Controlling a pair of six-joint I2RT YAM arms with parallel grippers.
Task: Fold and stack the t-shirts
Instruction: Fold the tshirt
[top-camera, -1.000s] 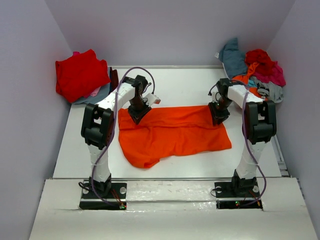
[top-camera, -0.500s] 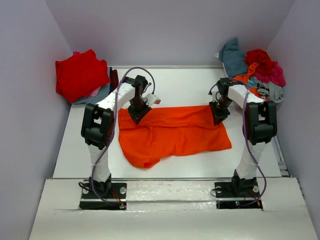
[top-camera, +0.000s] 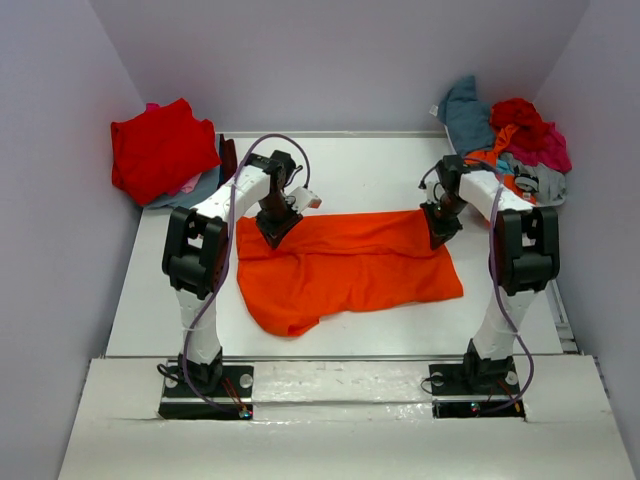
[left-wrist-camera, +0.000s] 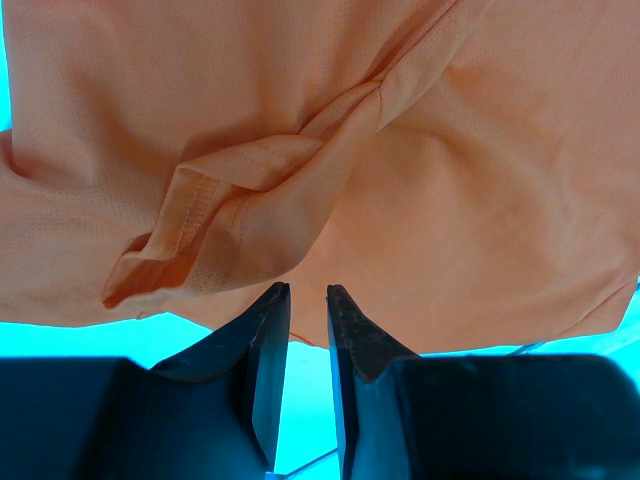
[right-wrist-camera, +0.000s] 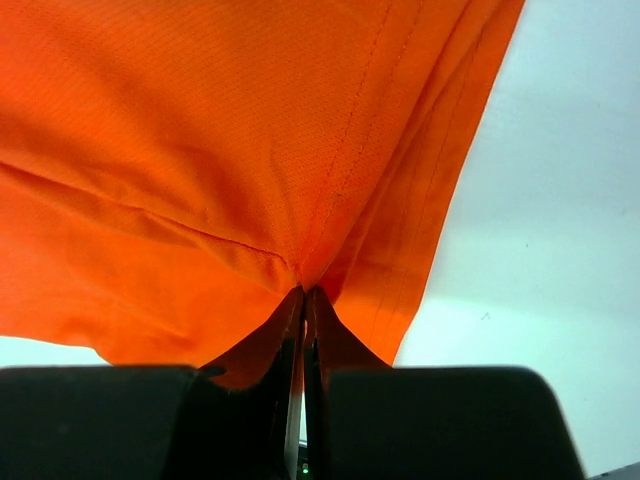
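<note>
A bright orange t-shirt (top-camera: 350, 265) lies spread across the middle of the table, rumpled at its near left. My left gripper (top-camera: 275, 228) sits at the shirt's far left corner. In the left wrist view its jaws (left-wrist-camera: 308, 290) stand a little apart at the cloth's edge (left-wrist-camera: 400, 150), with bare table showing between them, so it is open. My right gripper (top-camera: 438, 232) is at the far right corner. In the right wrist view it (right-wrist-camera: 304, 292) is shut on a pinch of the orange cloth (right-wrist-camera: 200, 150), which puckers up into the tips.
A folded red t-shirt (top-camera: 160, 150) tops a small stack at the far left by the wall. A loose pile of t-shirts (top-camera: 510, 140), teal, red, magenta and grey, sits at the far right corner. Walls close in on both sides.
My right gripper has closed on the shirt's far right corner. The left gripper and the shirt have stayed where they were.
</note>
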